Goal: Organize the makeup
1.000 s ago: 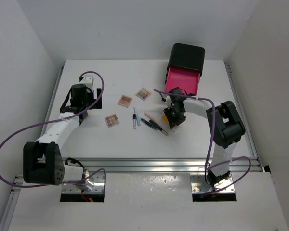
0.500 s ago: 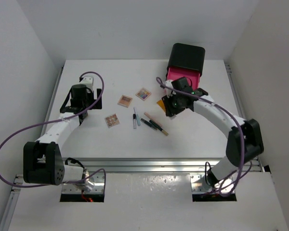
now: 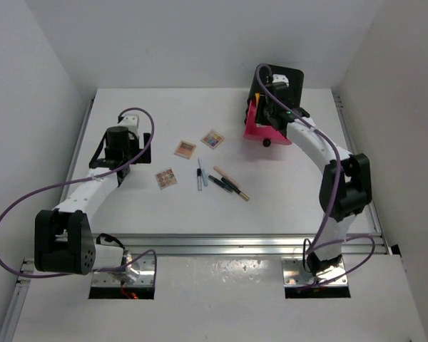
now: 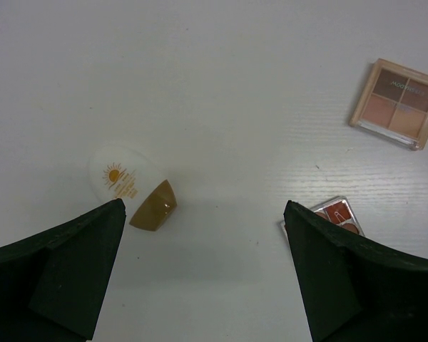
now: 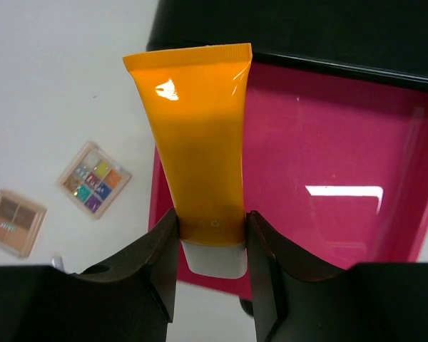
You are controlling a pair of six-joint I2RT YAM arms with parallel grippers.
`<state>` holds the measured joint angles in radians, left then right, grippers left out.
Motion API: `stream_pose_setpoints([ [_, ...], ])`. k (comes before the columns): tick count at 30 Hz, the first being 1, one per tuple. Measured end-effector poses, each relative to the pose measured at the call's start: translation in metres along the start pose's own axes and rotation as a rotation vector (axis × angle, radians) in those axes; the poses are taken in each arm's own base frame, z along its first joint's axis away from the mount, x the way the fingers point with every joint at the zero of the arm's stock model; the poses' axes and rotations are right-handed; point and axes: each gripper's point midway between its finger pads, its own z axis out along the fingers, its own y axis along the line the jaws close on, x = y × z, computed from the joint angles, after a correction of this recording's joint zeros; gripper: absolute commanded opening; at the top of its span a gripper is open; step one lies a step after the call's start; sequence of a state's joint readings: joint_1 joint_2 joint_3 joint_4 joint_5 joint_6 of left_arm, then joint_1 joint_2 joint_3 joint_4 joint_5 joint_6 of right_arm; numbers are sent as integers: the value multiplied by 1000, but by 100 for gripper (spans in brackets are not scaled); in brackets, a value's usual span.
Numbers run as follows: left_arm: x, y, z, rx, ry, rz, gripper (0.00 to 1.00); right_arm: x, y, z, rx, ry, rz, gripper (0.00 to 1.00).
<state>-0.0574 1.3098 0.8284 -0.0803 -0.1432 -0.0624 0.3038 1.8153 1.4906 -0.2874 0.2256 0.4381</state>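
Nearest to the arm bases, a group of thin sticks lay on the white table [image 3: 128, 206]: a peach stick [image 3: 232, 183] crossing beside 2 dark sticks [image 3: 220, 182], and a silver-blue stick [image 3: 200, 175] a little to their left. To the left of these sticks was a pinkish palette [image 3: 166, 177], lying flat and apart from them. The left gripper [image 4: 203, 214] hovered over the left part of the table with its 2 fingers spread wide and nothing between them. In its wrist view, a small white bottle with a brown cap [image 4: 132, 189] lay on its side just beside the left finger. The finger did not touch it. Further from the bases, a brown-toned palette [image 3: 185, 149] with 4 pans and a multicoloured palette [image 3: 212, 138] lay near each other but not touching. At the far side of the table, the right gripper [image 5: 210, 228] was closed on the orange tube [image 5: 196, 142]. Its fingers pressed the tube from both sides just above the white cap [image 5: 214, 258], and the flat sealed end pointed away from the gripper. The tube was held in the air over the open pink drawer [image 5: 328, 178], which stuck out from the black box [image 5: 292, 28] standing at the far edge of the table.
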Motion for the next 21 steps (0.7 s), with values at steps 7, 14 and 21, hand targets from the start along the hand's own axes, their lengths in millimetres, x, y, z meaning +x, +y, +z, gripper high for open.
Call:
stream_pose_setpoints([
  [7, -3, 0, -2, 1, -12, -4, 100, 15, -12, 32, 112, 16, 59, 25],
  [14, -4, 0, -1, 1, -16, -5, 100, 13, -21, 34, 174, -10, 124, 68],
  [21, 5, 0, -1, -2, 8, -57, 100, 13, -21, 34, 168, -5, 111, 70],
])
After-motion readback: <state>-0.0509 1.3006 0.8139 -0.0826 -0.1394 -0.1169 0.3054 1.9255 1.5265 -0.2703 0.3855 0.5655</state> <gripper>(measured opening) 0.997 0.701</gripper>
